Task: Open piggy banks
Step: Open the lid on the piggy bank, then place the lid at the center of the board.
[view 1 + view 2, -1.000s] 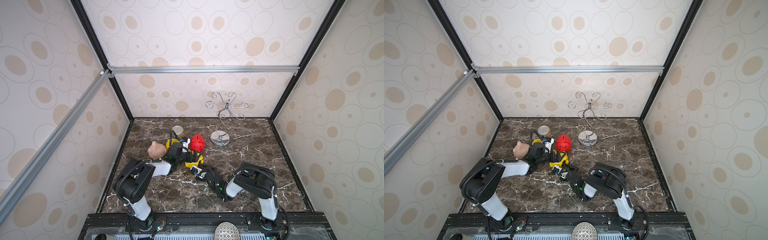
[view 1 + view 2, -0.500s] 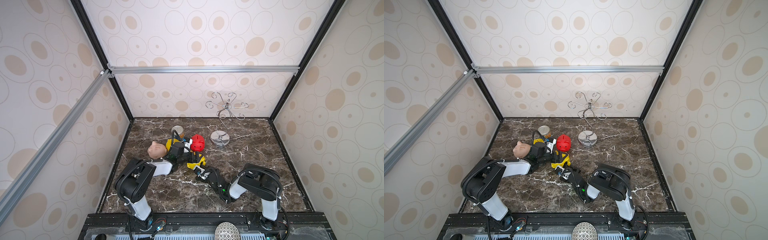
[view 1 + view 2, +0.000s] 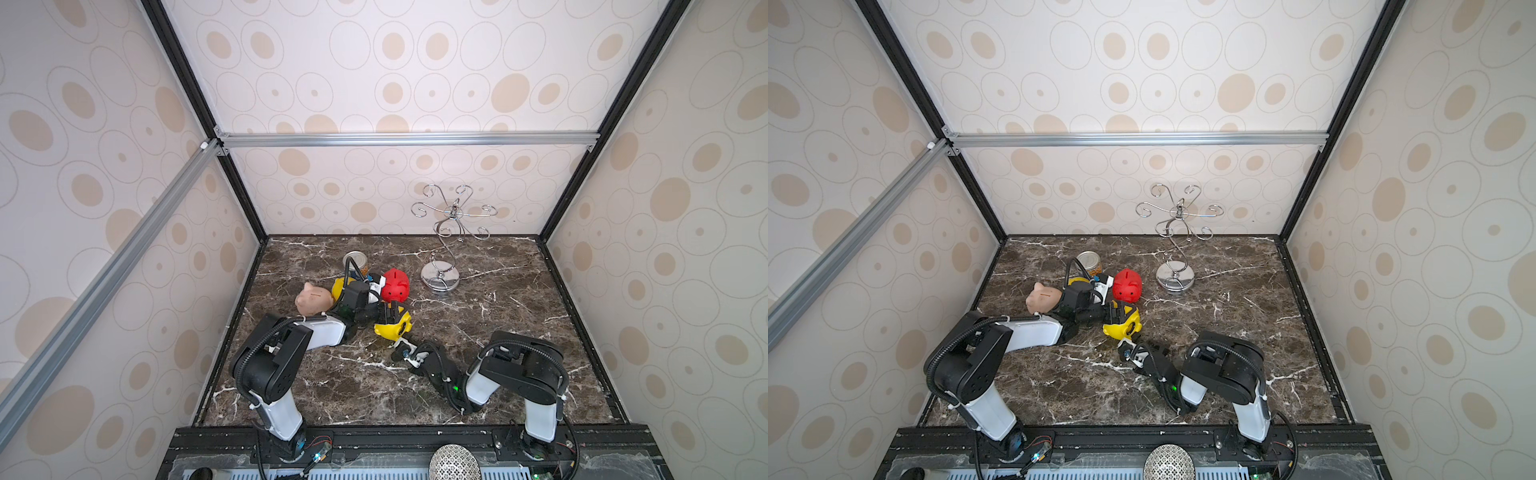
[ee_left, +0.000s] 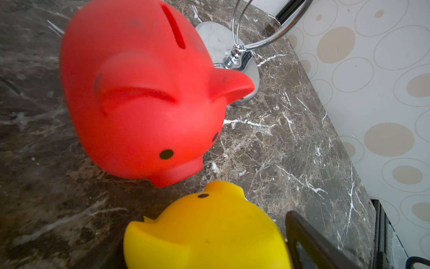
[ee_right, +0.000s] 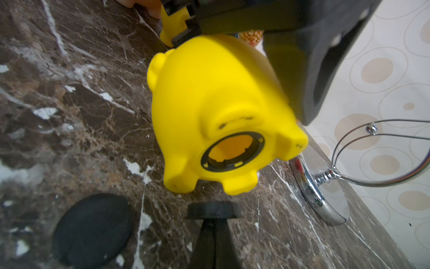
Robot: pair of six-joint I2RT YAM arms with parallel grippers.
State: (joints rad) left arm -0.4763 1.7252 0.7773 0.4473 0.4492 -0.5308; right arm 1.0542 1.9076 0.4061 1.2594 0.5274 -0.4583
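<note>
Step in hand: unplugging the near yellow piggy bank (image 3: pixel 395 329), which is lying tipped on the marble table (image 3: pixel 519 332) just in front of the red piggy bank (image 3: pixel 397 284), belly facing the right arm. The left gripper (image 3: pixel 390 315) is straddling its body, fingers (image 5: pixel 314 69) spread wide and pressing on the flanks, bracing it. The right wrist view is showing the belly hole (image 5: pixel 232 151) open, with the black ring bare and the yellow interior visible. The right gripper (image 3: pixel 403 354) is sitting low just before that hole, fingers pressed together and apparently pinching a black plug (image 5: pixel 213 210) seen edge-on; the contact itself is hidden. A second black plug (image 5: pixel 93 229) is lying flat on the marble beside it, so one other bank is judged already opened; which one cannot be told. The pale pink piggy bank (image 3: pixel 313 298) and the far yellow piggy bank (image 3: pixel 338 286) are standing behind the left arm, near a tin can (image 3: pixel 356 262). The next move is calling for setting the plug down clear of the pigs, releasing the yellow one, then tipping the red one to reach its underside.
</note>
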